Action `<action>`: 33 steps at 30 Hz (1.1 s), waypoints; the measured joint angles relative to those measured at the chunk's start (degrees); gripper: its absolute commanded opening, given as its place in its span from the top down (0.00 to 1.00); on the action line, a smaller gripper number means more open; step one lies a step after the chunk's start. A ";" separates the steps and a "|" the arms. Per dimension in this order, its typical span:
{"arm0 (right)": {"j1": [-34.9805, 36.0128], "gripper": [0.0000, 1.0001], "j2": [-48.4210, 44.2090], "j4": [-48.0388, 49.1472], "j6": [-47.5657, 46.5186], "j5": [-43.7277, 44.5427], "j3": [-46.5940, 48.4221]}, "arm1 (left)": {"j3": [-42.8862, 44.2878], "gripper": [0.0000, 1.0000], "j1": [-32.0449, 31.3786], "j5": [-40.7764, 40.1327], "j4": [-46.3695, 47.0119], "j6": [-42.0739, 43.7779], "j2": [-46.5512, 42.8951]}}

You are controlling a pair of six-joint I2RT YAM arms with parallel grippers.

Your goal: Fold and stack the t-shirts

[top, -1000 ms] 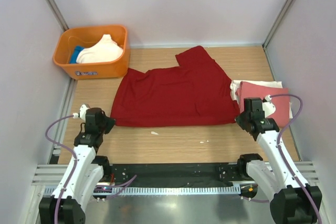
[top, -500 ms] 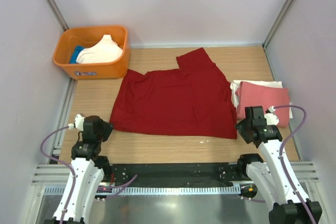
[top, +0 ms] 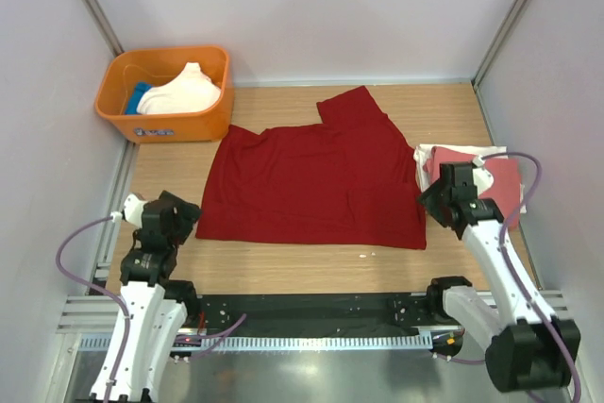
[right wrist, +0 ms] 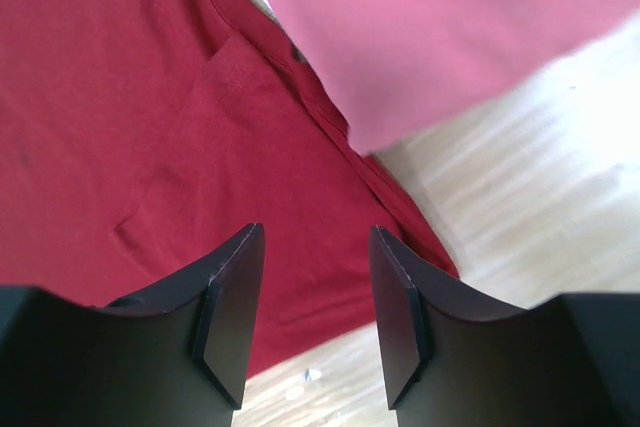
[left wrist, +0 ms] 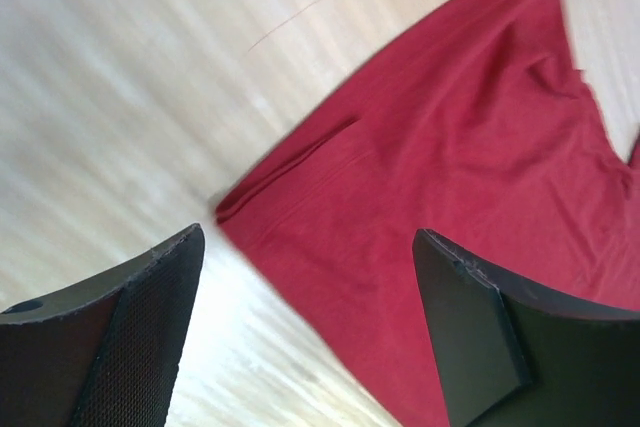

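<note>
A dark red t-shirt (top: 316, 181) lies spread flat in the middle of the wooden table, one sleeve pointing to the back. My left gripper (top: 184, 217) hovers just off its near left corner (left wrist: 300, 197), open and holding nothing. By the shirt's near right corner (right wrist: 300, 147), my right gripper (top: 432, 199) is open too, its black fingers (right wrist: 225, 317) apart over the red cloth. A folded salmon-pink t-shirt (top: 507, 179) (right wrist: 450, 27) rests on a white one (top: 429, 153) at the right edge.
An orange plastic tub (top: 179, 122) stands at the back left, with a cream shirt (top: 184, 92) and a blue one (top: 139, 96) inside. Pale walls close in both sides. Small white specks (top: 363, 254) lie near the front edge.
Both grippers went from shut to open and let go of the red shirt's near edge, which now lies flatter and nearer. The right gripper dipped toward me, then rose beside the pink stack.
</note>
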 measured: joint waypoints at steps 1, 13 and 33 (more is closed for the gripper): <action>0.02 0.48 3.48 2.03 -0.79 -0.50 0.15 | 1.25 0.14 0.02 0.11 1.27 1.64 1.44; -3.34 0.45 25.90 17.64 -2.32 1.70 1.36 | 2.78 0.14 0.02 6.47 15.69 10.08 13.38; -11.37 0.46 32.44 24.74 -10.60 -5.38 7.32 | 5.70 0.14 -0.44 13.20 24.22 15.26 25.27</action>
